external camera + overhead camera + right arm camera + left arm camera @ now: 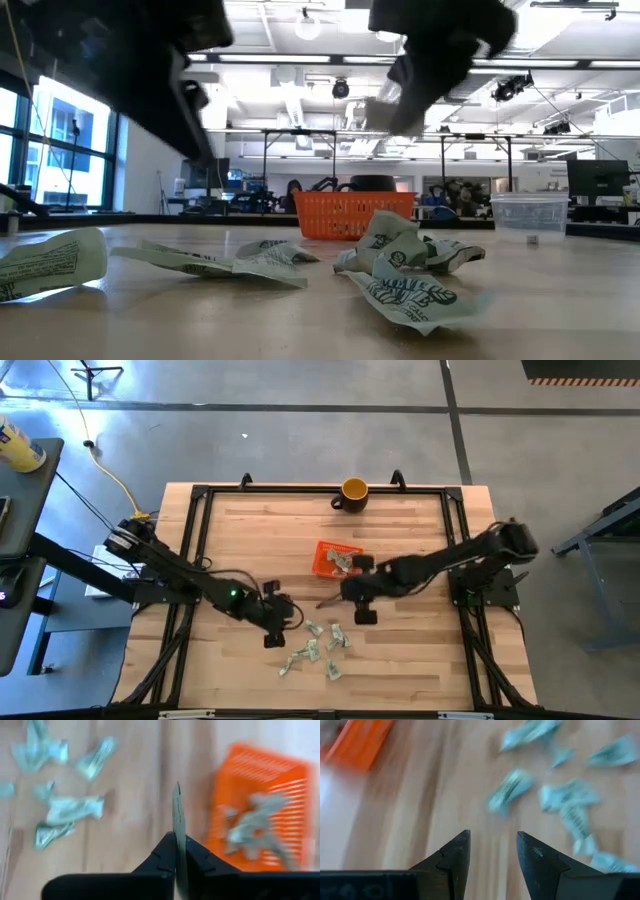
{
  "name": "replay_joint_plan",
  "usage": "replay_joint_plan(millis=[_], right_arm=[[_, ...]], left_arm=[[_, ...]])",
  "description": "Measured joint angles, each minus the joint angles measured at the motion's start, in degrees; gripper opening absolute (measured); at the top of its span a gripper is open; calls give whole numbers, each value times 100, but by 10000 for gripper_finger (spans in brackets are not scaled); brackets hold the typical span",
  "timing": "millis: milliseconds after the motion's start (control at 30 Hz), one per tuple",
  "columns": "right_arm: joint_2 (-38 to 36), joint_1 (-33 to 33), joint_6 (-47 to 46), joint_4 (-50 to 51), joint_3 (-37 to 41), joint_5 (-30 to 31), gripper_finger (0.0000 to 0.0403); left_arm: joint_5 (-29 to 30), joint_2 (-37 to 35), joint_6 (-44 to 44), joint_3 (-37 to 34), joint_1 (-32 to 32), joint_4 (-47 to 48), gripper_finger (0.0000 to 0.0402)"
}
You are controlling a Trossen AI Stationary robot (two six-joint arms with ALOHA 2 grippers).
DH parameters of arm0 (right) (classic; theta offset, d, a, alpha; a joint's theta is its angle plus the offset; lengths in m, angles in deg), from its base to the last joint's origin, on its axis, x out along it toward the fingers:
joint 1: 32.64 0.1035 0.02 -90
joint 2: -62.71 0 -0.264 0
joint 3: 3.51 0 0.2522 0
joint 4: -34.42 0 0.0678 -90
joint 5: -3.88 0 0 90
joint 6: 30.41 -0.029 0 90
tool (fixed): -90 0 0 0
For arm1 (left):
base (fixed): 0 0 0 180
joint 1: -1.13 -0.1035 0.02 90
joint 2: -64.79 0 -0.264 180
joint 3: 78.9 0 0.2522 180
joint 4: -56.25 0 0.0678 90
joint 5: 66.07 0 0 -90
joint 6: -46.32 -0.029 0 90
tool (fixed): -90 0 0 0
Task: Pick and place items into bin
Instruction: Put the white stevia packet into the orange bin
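High view: the orange basket (335, 559) is seen at mid-table with several wrappers (345, 563) inside, while more loose pieces (318, 645) are scattered nearer the front edge. One thin wrapper (176, 827) is pinched edge-on by the right gripper (360, 600), held well above the table near the basket. The left gripper (277, 622) is stretched toward the scatter, fingers (455, 857) parted and empty.

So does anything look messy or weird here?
Yes: crumpled green-and-white wrapper pieces lie scattered on the wooden table, outside the orange perforated plastic basket. The right gripper pinches one flat piece.
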Motion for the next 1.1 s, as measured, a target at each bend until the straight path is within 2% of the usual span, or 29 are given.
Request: replay_joint_plan(millis=[67,167,300,367,467,567,667,767,900,1033,1100], right_arm=[[-205,-272,140,1,15,117,14],[-172,-790,504,13,22,64,12],[188,-1460,842,-505,23,-582,8],[339,-1658,843,-609,14,-910,23],[445,-1751,849,-442,14,-942,77],[410,-1742,740,-263,12,-623,153],[198,-1627,901,-60,12,-601,230],[-132,-1382,1101,73,23,-556,289],[-637,-1068,1106,306,317,-179,327],[-1120,-761,544,441,841,168,334],[-1356,-616,184,456,1100,285,334]], left_arm=[[-319,86,-563,-278,-193,-965,193],[-703,288,-1162,-452,-495,-1624,193],[-1096,562,-1535,-370,-816,-1635,193],[-1247,687,-1653,-243,-909,-1647,194],[-1309,754,-1800,47,-928,-1624,207],[-1549,795,-1935,353,-912,-1287,231],[-1574,798,-1989,488,-913,-945,256],[-1571,800,-2275,479,-925,-706,274],[-1900,1019,-2741,479,-923,-750,281],[-1988,1401,-2913,511,-923,-905,268],[-1810,1631,-2964,624,-923,-945,256]])
